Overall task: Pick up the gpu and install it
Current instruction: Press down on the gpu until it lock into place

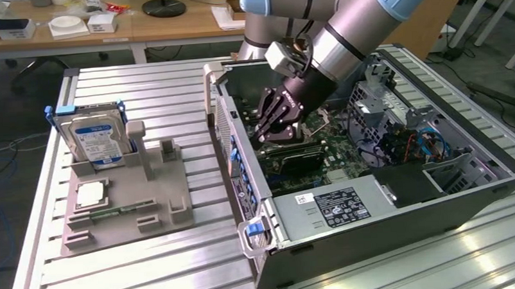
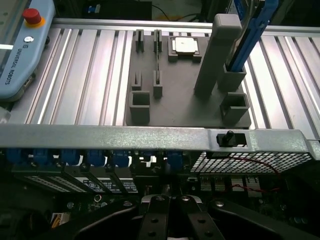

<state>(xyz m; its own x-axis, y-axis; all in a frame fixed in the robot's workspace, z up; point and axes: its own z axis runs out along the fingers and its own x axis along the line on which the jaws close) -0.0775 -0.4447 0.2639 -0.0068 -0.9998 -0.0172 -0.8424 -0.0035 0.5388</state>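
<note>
The claw [image 1: 270, 132] is closed, down inside the computer case [image 1: 465, 195] over the gpu [image 1: 294, 157]. The gpu looks thin, stiff and easy to break, so hold its edges.

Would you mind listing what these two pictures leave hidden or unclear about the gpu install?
- gpu: exterior view, partly covered by the shut gripper inside the computer case.
- Fingertips: wrist view, hard to make out against the dark case.
- Motherboard slot: both views, blocked by the gripper.

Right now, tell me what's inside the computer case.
Inside the case: the gripper, shut, low over the motherboard, wiring and a labelled power supply. The gpu is partly hidden beneath the gripper.
</note>
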